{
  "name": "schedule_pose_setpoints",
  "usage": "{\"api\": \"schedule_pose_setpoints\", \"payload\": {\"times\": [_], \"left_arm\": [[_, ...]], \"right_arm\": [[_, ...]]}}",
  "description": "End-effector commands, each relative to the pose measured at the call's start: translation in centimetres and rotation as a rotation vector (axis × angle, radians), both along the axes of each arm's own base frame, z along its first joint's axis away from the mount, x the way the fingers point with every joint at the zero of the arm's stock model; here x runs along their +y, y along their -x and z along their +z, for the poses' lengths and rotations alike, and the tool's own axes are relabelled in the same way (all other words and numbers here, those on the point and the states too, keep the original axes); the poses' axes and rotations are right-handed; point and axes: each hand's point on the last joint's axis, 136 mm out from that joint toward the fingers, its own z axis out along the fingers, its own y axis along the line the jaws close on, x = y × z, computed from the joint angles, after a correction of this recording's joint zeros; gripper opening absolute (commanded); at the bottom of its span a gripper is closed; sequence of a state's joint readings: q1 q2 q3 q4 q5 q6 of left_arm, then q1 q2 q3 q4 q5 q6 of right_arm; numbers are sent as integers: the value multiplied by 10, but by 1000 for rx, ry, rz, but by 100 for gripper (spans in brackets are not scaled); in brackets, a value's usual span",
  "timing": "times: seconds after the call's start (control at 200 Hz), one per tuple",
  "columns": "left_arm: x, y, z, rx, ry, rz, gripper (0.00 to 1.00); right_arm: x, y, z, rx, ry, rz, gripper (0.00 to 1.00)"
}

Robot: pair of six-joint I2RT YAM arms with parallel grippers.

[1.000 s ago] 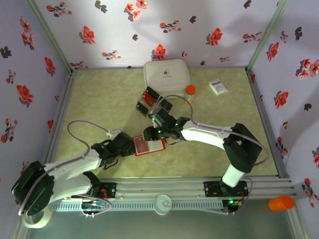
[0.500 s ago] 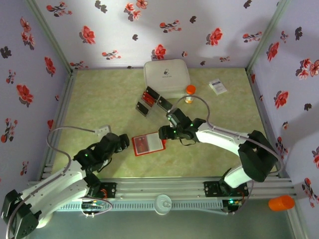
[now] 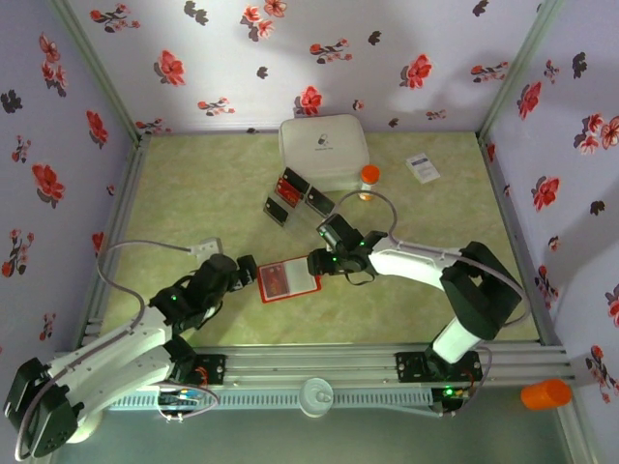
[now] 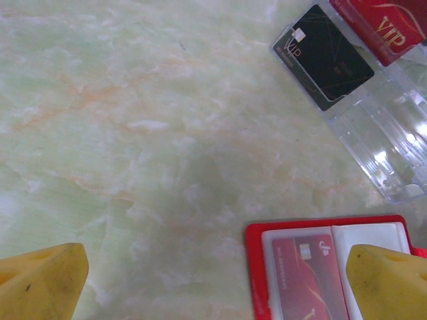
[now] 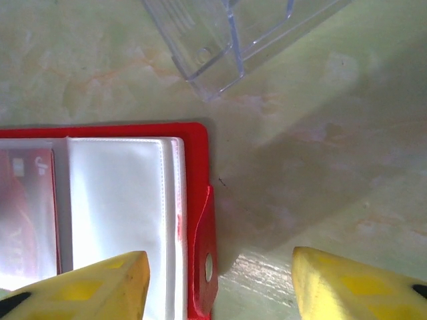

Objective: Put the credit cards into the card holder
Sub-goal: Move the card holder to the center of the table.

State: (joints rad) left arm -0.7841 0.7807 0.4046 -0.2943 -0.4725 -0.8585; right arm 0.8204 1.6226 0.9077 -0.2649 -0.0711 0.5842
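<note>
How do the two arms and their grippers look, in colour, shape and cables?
Both the left arm and the right arm have white rounded links and black joints with small green lights. A thin grey cable loops from each wrist. The left gripper and the right gripper have blunt yellow fingers; the right ones bear a faint diamond pattern.

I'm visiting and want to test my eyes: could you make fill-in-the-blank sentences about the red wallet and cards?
The card holder lies ___ on the table.
One of its pockets already holds a ___ card.
The black card is printed with the letters ___.
The small bottle near the white box has an ___ cap.
Missing words: open; red; VIP; orange.
</note>
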Motion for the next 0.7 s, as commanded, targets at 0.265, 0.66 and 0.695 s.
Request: {"api": "schedule_pose_setpoints", "payload": {"times": [0.265,0.66,0.695], "left_arm": [[-2,-10,-1,-3,-21,19,100],[-31,-16,-6,81,49,-25,100],[-36,-16,-6,88,56,-36,100]], "right_arm": [[-3,1,-8,8,-8,-12,8],[-38,21,-2,-18,21,-41,0],[-41,22,-2,-22,27,-44,0]]}}
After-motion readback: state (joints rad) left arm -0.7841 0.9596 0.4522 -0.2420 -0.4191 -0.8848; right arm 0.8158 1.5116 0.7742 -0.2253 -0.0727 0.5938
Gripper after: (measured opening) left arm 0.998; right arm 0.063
